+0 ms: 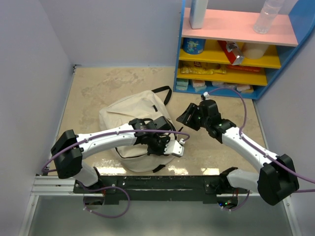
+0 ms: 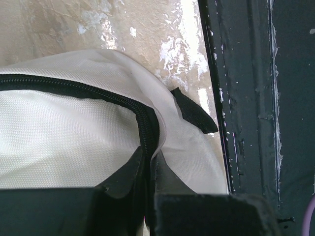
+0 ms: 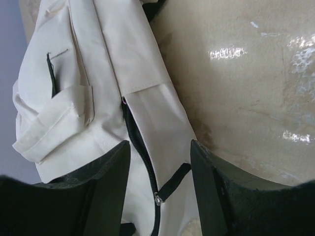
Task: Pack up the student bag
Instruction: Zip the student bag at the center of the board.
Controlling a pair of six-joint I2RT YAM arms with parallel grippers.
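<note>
The student bag, beige fabric with black zipper trim and straps, lies on the table's middle. My left gripper rests on the bag's near right edge, shut on the bag's fabric beside the black zipper; in the left wrist view the gripper pinches the flap. My right gripper hovers open at the bag's right side. In the right wrist view, this gripper straddles the bag, its zipper and a black pull tab without touching them.
A blue shelf unit with pink and yellow shelves holding bottles and packets stands at the back right. Grey walls close in the left and back. A black rail runs along the near edge, right next to the bag.
</note>
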